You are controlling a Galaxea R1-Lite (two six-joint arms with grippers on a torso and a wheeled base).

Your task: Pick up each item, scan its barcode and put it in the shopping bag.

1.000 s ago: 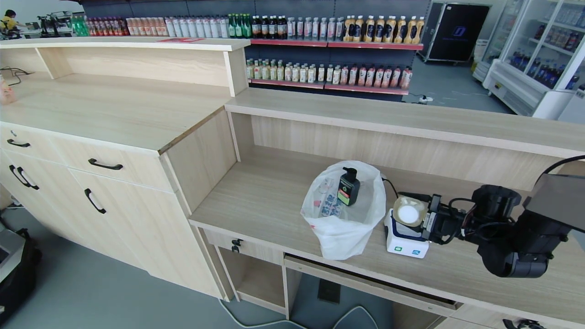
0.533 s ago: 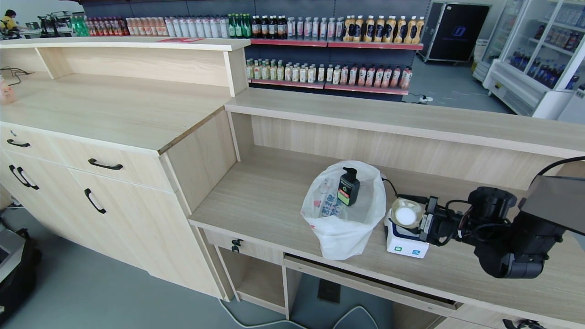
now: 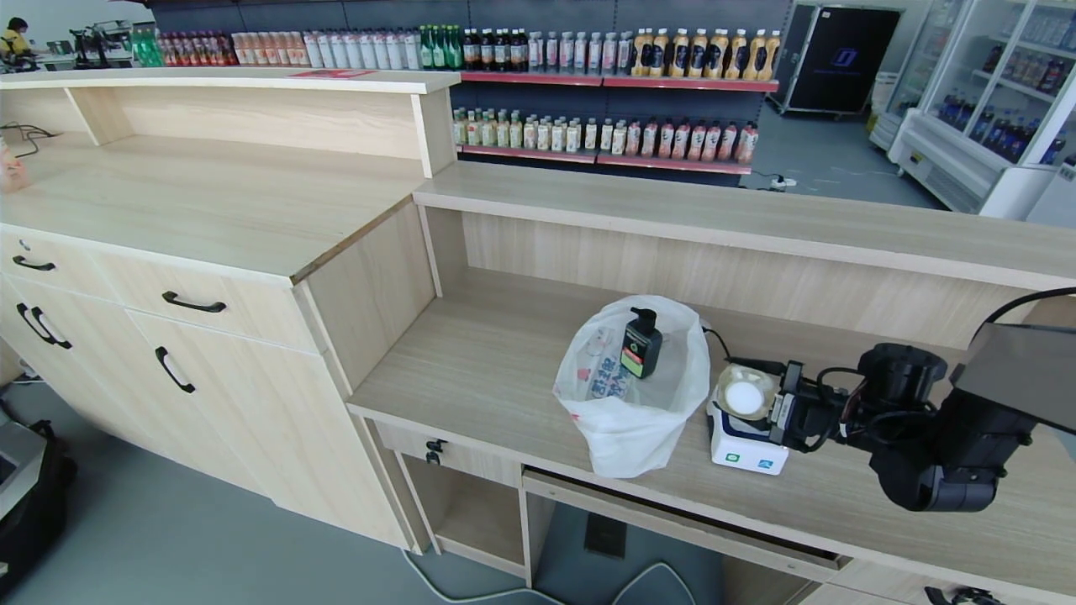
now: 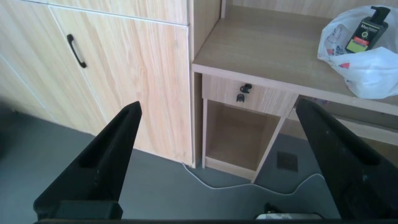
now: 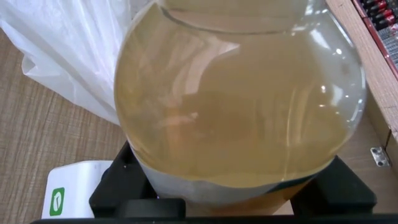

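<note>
Above boxy white scanner (image 3: 741,454), round translucent bottle (image 3: 745,395)

Matte black right arm (image 3: 933,454), bulky rounded joints, thin black cables (image 3: 832,395) looping; left gripper (image 4: 217,102) with black wedge-shaped fingers (image 4: 102,162)

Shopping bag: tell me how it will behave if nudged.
The shopping bag is thin, crumpled white plastic, so probably floppy; its rim would likely fold under a nudge. It looks light and may slide on the smooth counter, though the pump bottle standing inside probably steadies it.
</note>
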